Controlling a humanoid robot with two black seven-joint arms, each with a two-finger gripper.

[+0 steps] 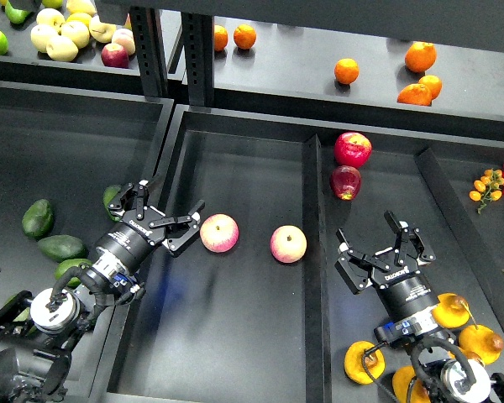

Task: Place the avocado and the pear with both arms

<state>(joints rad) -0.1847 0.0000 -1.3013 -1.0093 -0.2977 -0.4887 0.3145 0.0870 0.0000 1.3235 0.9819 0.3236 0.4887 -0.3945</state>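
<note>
The dark green avocado (109,196) lies at the right side of the left bin, mostly hidden behind my left gripper. My left gripper (163,207) is open and empty, right over it, between the avocado and a pink-yellow apple (219,232). Orange-yellow pears lie in the lower right bin; the nearest pear (450,310) has a dark dimple. My right gripper (375,242) is open and empty, up and to the left of that pear, not touching it.
Lighter avocados (60,247) lie in the left bin. A second apple (288,243) sits in the middle bin by the divider wall (312,252). Two red apples (353,149) lie behind my right gripper. Oranges (346,70) and pale fruits (63,38) sit on the back shelf.
</note>
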